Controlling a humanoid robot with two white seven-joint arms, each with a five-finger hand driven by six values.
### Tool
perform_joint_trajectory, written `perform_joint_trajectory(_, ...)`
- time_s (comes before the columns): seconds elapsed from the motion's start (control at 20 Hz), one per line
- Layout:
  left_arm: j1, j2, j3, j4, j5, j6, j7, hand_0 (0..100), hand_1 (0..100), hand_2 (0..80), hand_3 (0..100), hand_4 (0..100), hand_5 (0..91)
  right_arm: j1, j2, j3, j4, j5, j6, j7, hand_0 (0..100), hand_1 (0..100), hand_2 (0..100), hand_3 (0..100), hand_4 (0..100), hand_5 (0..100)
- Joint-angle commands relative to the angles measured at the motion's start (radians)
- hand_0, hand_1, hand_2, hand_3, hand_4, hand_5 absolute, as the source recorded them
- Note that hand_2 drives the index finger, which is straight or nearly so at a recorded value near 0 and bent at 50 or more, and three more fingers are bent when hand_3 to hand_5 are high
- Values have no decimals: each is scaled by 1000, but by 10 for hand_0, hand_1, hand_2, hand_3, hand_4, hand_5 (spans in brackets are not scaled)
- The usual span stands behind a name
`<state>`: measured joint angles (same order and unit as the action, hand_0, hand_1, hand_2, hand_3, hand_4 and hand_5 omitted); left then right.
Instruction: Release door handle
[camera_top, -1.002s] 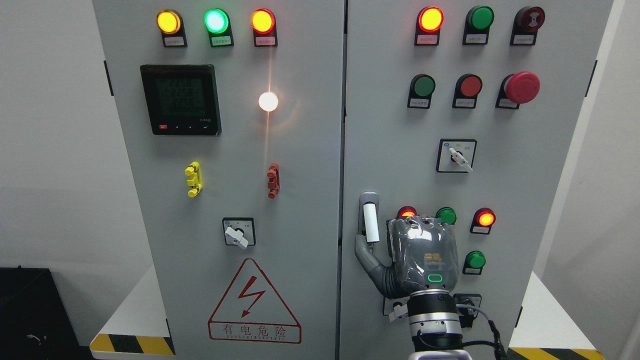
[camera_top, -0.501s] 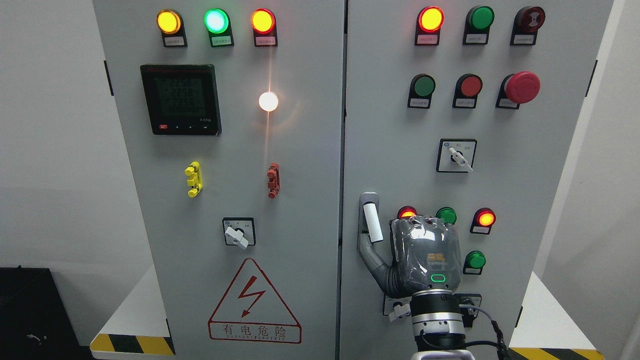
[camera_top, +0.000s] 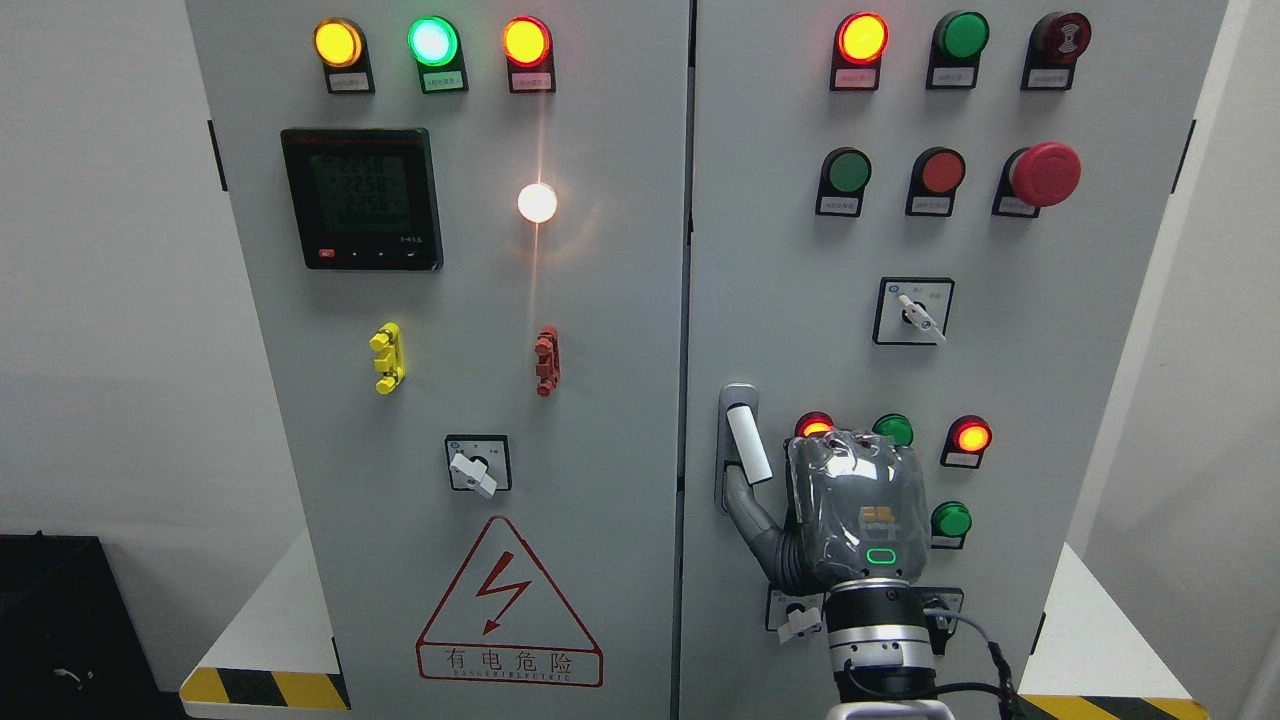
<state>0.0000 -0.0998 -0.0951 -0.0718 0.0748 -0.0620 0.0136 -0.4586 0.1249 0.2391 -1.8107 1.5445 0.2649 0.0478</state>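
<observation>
Head view: the cabinet (camera_top: 600, 300) is showing two grey doors, both sitting closed. The handle (camera_top: 747, 445), a white lever, is sitting at the left edge of the right door, tilting with its lower end swung slightly right. The right hand (camera_top: 850, 515) is coming up from the bottom edge, its back facing the camera, just right of the handle. Its thumb (camera_top: 748, 505) is reaching up under the handle's lower end, touching it. The other fingers are curling forward out of sight; whether they are gripping anything cannot be told. Red lamps are glowing beside the hand.
</observation>
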Motion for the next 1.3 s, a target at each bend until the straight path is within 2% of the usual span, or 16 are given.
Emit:
perform_joint_trajectory(0.0,17,0,0,0,0,-1,0,120,556,0,0,0,0,0,-1,-4,-9,3,10,0,503,297,973,1000,994,974)
perform_joint_trajectory(1.25,17,0,0,0,-1,-1,0,120,556,0,0,0,0,1,2,-6,-26,42,13,-2,493,359,965,1000,999,973)
